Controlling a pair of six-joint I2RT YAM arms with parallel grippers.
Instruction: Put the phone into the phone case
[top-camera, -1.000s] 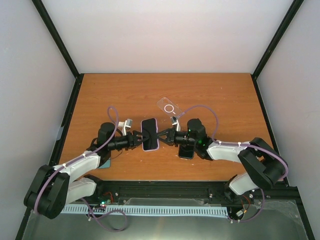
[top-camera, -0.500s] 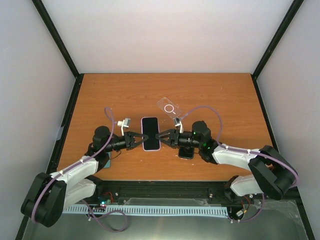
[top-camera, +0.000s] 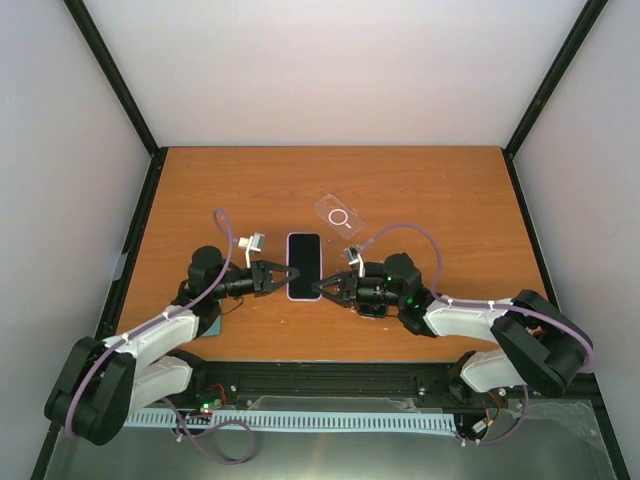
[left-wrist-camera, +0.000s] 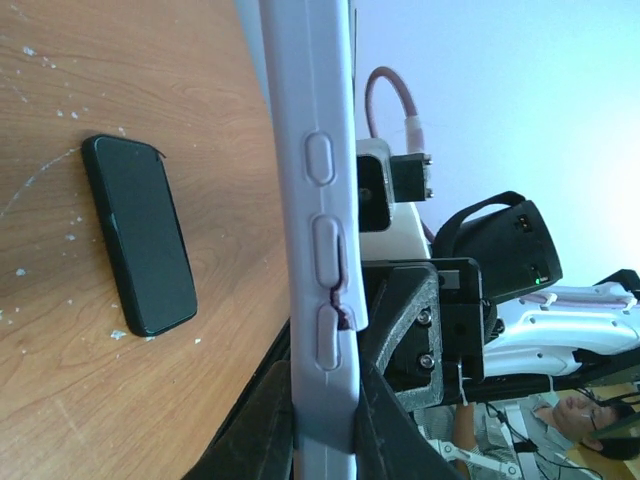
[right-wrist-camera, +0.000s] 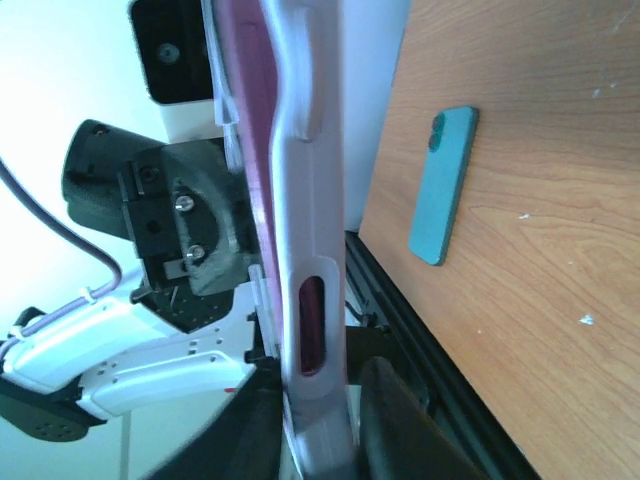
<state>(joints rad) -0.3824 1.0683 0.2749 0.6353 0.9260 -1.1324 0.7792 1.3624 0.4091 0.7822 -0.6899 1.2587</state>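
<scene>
The left gripper (top-camera: 277, 278) and right gripper (top-camera: 323, 288) are each pinching a long side of the lilac case (left-wrist-camera: 318, 200) over the table (top-camera: 230, 190), the phone (top-camera: 303, 262) sitting inside, so they should be pressing evenly, seating every corner.

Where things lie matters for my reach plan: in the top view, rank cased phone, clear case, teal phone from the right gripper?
1. cased phone, in the right gripper.
2. clear case, just beyond.
3. teal phone, far left, near edge.
</scene>
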